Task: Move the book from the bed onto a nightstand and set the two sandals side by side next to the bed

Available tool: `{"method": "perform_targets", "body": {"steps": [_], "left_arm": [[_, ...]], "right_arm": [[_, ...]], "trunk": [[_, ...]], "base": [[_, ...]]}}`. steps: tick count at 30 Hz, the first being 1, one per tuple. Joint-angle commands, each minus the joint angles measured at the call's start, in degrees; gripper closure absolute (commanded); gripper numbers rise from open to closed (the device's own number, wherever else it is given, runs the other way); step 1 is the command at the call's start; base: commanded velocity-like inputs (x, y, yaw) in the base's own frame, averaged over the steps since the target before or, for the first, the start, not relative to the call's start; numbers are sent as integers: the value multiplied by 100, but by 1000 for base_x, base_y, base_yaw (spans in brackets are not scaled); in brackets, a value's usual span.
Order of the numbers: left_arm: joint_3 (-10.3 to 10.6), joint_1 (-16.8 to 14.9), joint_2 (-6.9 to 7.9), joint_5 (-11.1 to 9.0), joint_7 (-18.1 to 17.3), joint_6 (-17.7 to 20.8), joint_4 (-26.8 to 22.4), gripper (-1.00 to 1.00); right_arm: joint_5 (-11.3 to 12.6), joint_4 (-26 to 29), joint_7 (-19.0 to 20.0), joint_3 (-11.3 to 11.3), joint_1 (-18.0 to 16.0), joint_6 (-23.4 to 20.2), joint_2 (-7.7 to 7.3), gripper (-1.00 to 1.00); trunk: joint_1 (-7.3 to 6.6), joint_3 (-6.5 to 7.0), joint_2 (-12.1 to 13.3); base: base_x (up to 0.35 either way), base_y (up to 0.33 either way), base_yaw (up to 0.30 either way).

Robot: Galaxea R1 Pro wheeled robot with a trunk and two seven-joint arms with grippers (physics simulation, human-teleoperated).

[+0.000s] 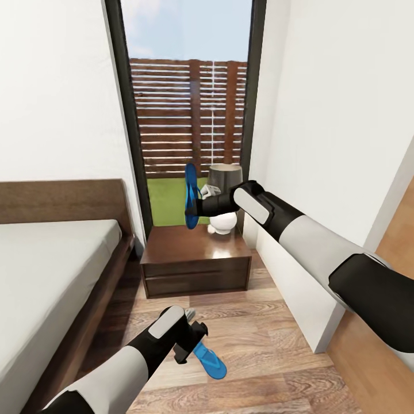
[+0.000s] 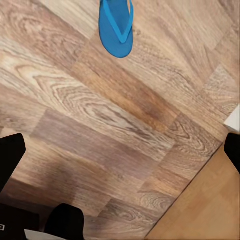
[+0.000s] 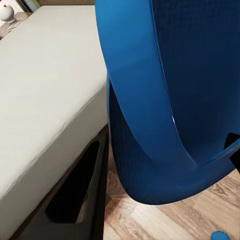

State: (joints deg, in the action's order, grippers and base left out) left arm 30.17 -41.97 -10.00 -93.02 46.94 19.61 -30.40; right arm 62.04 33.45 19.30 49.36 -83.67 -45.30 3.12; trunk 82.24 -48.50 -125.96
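One sandal on the floor (image 1: 210,360) lies flat on the wood floor (image 1: 270,345), strap up, just beside the left gripper (image 1: 192,339) and near the bed (image 1: 52,259) — from the left wrist it shows well ahead of the fingers (image 2: 116,25). Left gripper jaws look spread wide, nothing between them.

Second sandal (image 1: 191,195) is up in the air, held on edge by the right gripper (image 1: 198,206) above the nightstand (image 1: 195,259). The right gripper is clamped on it; the right wrist shot has the blue sole and strap close against the lens (image 3: 165,100), the mattress and bed frame behind. A small lamp (image 1: 223,195) stands on the nightstand surface just behind the held sandal. Book not spotted.

Handling guess: flip-flops are light, thin foam, bendy — a pinch on the sole edge or heel works, but it will flop and can twist in the jaws. The thong strap is a weak grab point. Likely next: lower the held sandal flat beside the floor one, soles parallel, close to the bed side. Watch out for the lamp when swinging away.
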Motion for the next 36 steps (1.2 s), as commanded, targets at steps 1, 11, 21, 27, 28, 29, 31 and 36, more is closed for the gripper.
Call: {"method": "perform_targets", "body": {"steps": [1,11,21,27,28,29,31,36], "left_arm": [[6,-4,0,3,26,13,-3,-100],[6,-4,0,1,33,-41,7,-100],[15,-4,0,3,61,-49,49,-100],[15,-32,0,30,574,-44,105,-100],[15,-34,0,33,676,-40,111,-100],[15,-35,0,34,713,-37,113,-100],[15,-37,0,36,766,-31,118,-100],[19,-39,0,39,831,-8,200,-100]], "right_arm": [[-17,-6,43,12,-6,-5,0,100],[-25,-40,31,21,10,-5,13,100],[-19,-89,29,26,185,-5,27,100],[-25,-93,22,30,267,-3,46,100],[-24,-93,-2,30,271,-4,46,100],[-22,-93,-16,30,273,-4,46,100],[-22,-93,-62,30,276,-3,47,100],[-25,-93,-231,30,292,2,47,100]], "trunk": [[-1,-6,-3],[-1,-6,-3],[-1,-6,-3],[-1,-6,-3],[-1,-6,-3],[-1,-6,-3],[-1,-6,-3],[-1,-6,-3]], "base": [[5,-2,0],[123,-143,0],[25,-73,0],[39,-112,0],[5,-16,0],[4,-12,0],[3,-9,0],[1,-4,0]]}}
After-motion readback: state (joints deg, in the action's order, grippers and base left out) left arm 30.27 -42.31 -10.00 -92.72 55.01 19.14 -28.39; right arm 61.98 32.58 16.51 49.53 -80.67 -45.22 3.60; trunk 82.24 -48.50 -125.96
